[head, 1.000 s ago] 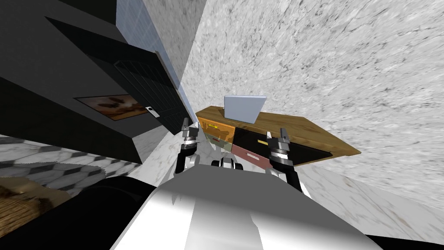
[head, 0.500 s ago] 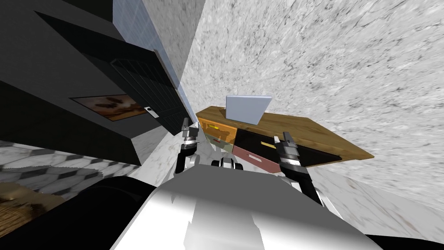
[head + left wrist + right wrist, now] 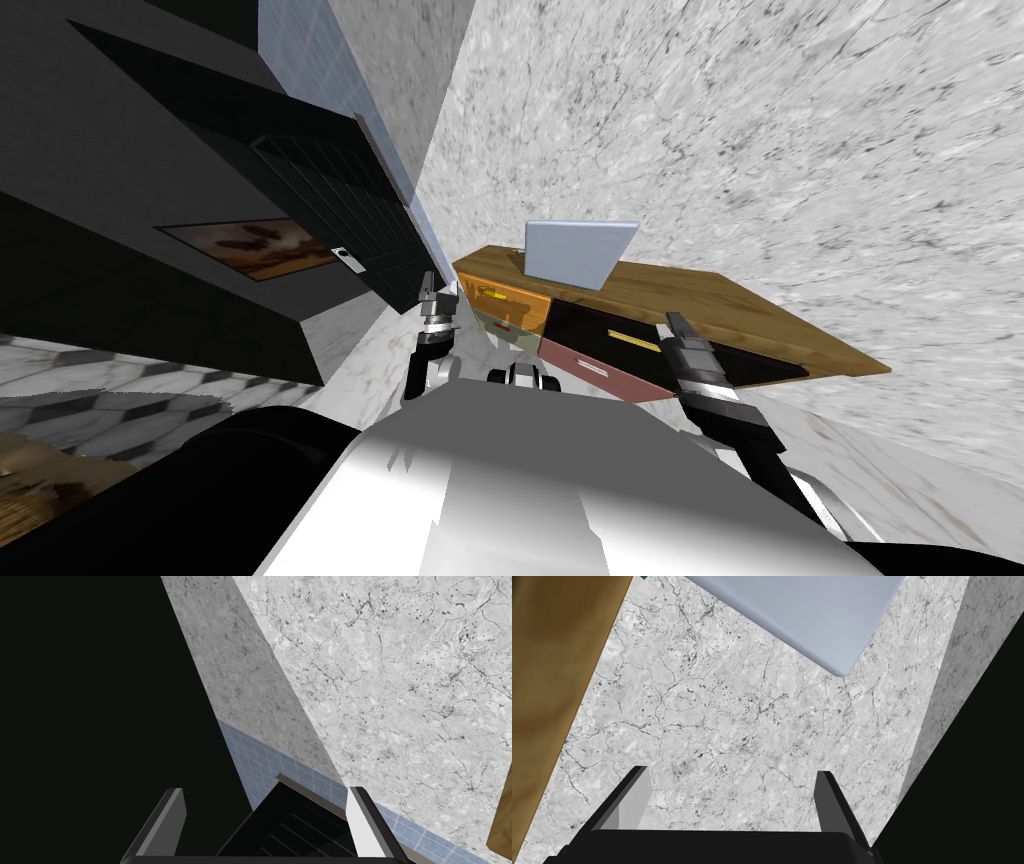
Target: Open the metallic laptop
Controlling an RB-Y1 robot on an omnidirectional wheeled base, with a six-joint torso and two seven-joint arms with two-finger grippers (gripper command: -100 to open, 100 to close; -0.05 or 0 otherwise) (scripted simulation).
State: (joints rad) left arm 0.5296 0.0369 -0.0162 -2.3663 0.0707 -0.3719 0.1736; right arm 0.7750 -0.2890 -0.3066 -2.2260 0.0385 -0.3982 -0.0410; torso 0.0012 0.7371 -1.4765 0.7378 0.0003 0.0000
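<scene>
1. The right pincer (image 3: 676, 323) hangs released in front of the table (image 3: 720, 300), level with the black drawer front in the table's front and towards its right half. Its fingers (image 3: 634, 801) stand wide apart with nothing between them.
2. The laptop (image 3: 578, 252), a pale blue-grey panel, stands on the table's wooden top towards its left end, close to the wall. It is well apart from the right pincer and untouched.
3. From the right hand's camera, the laptop's rounded corner shows beyond the open fingers, and the table's brown wood runs along one side.
4. The left pincer (image 3: 438, 290) is raised just off the table's left end, also released, with its fingers (image 3: 361, 821) spread and empty.
5. An orange drawer front (image 3: 508, 300) and a reddish drawer front (image 3: 590, 368) sit in the table's front, the first left of the black drawer front and the second below it.
6. A grey marbled wall (image 3: 800, 150) rises behind the table, and a dark cabinet (image 3: 330, 200) looms beyond its left end.
</scene>
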